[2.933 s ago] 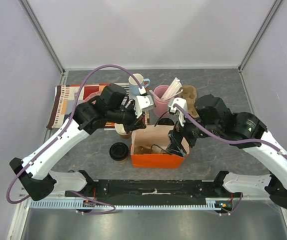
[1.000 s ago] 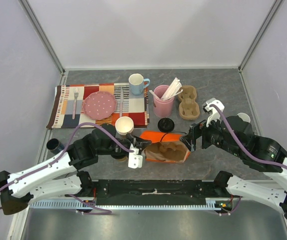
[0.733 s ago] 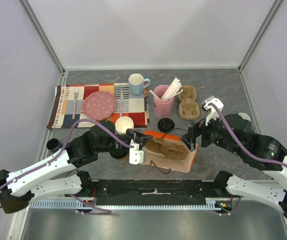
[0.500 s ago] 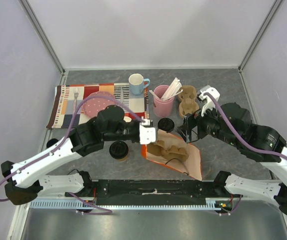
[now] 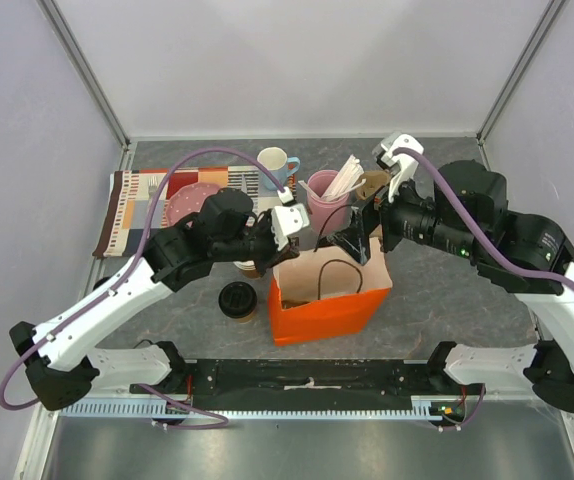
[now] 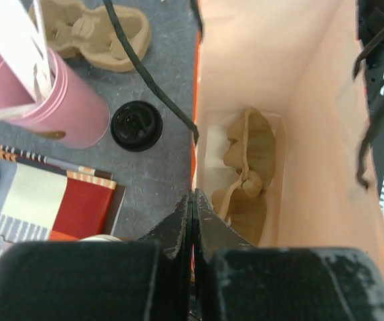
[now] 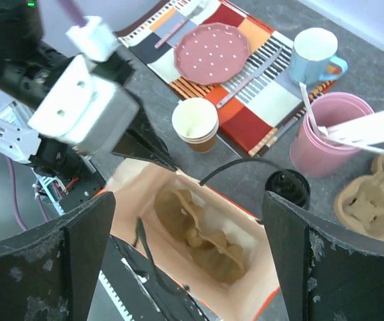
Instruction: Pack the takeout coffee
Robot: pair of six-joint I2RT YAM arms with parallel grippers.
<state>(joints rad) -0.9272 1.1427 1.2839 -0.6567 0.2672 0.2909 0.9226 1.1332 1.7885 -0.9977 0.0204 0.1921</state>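
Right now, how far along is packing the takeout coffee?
Done: the orange paper bag stands upright and open, with a brown moulded pulp cup carrier at its bottom. In hand: the left arm's jaws are shut on the bag's rim; the right arm's jaws hang open above its mouth, empty. Left: the brown paper cup with the black dome lid stands outside the bag, unpacked.

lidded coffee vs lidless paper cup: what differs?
The takeout coffee wears a black dome lid; the lidless paper cup is open, white inside. The coffee stands on bare table left of the orange bag; the lidless cup stands farther back, by the placemat. Both are brown paper, upright, outside the bag.
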